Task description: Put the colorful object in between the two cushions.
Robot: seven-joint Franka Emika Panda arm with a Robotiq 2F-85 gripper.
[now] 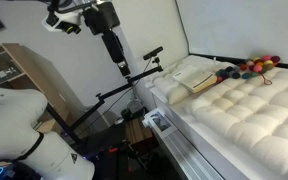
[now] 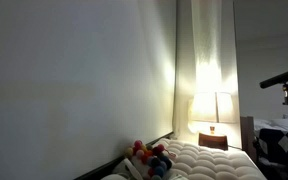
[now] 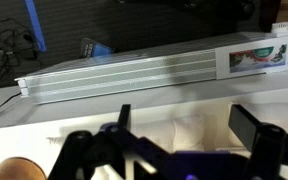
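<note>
Cream-white quilting marks the large tufted cushion point(image 1: 249, 120) in an exterior view, with the smaller smooth cushion point(image 1: 189, 75) at its far end. The colorful object point(image 1: 249, 68), a bead string, is heaped along the big cushion's back edge near that pillow, while your gripper point(image 1: 118, 60) hangs well apart from all three. In an exterior view the beads point(image 2: 152, 158) lie bunched by the wall. In the wrist view the jaws stand wide apart and empty before a metal rail point(image 3: 134, 75): this is judged the approach step, so carry the gripper over the beads, descend and close on them.
</note>
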